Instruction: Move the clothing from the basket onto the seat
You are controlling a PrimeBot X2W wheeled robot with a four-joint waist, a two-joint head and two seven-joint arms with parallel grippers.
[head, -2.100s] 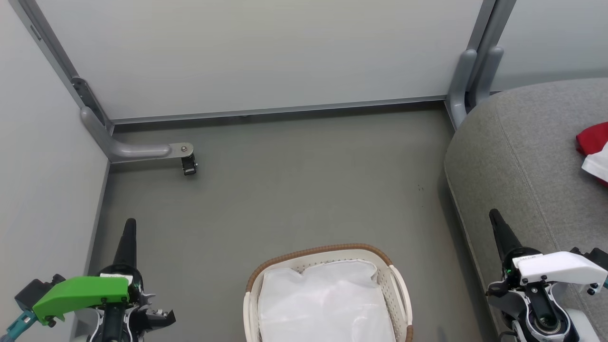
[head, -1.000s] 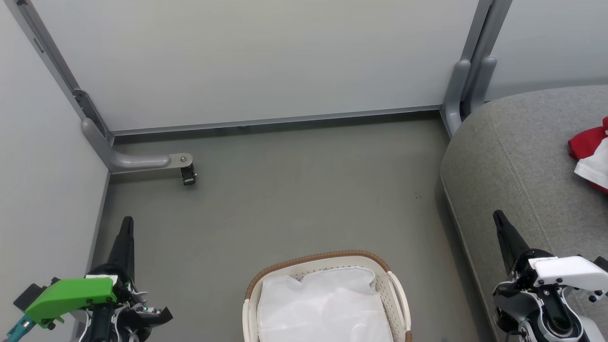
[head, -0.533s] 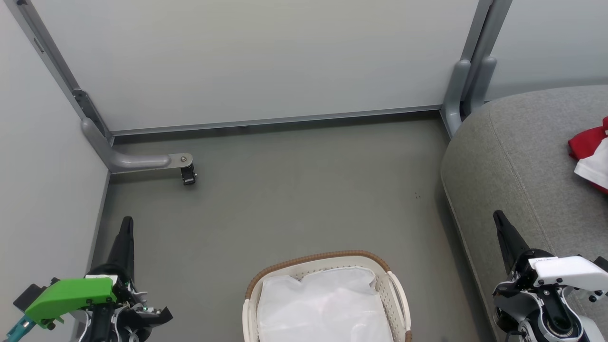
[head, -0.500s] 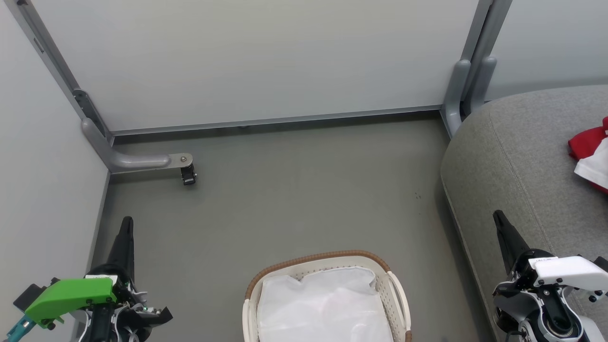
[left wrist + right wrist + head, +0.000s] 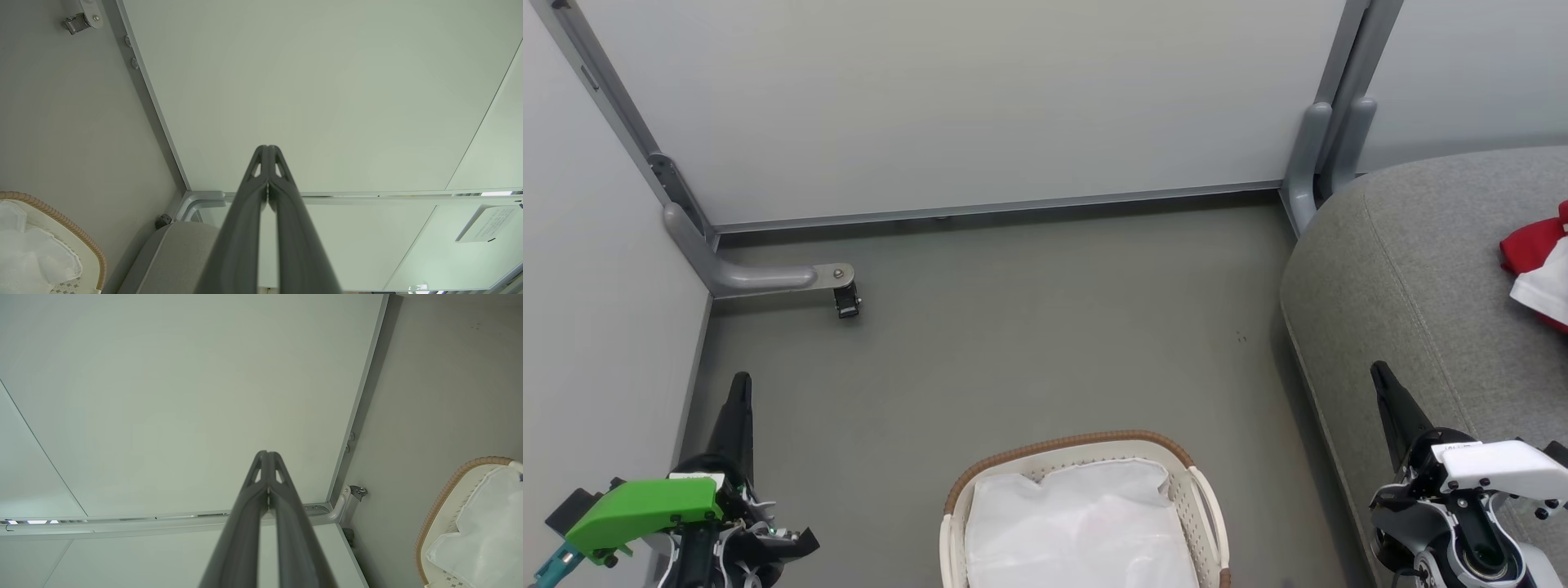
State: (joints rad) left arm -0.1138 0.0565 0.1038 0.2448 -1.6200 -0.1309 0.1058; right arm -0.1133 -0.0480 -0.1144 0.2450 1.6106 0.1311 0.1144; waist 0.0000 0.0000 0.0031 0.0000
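Red fabric with a white fold, the clothing (image 5: 1534, 249) lies on the grey seat (image 5: 1413, 278) at about 3 o'clock in the head view. It is partly cut by the picture's edge and well apart from the basket (image 5: 1068, 443), which stands at 6 o'clock on the floor (image 5: 1029, 343). Inside the basket I can make out the crumpled white liner (image 5: 1078, 514) and no red, though the basket's near end is cut off. By that lie of things the move looks finished, with the garment put down where the task wants it.

Both arms appear parked. The left gripper (image 5: 741, 384) sits at 8 o'clock beside the basket, under a green wrist cover (image 5: 645, 506), and points towards 12 o'clock. The right gripper (image 5: 1379, 374) sits at 4 o'clock above the seat's rounded edge, under a white wrist cover (image 5: 1499, 461), and leans slightly towards 11 o'clock. On each, the fingers are pressed together into one dark point and grip nothing. Each wrist view shows them meeting at the tip, aimed at the pale wall panel (image 5: 980, 98). Flanking the basket and touching neither basket nor cloth, they look to be at rest rather than reaching.
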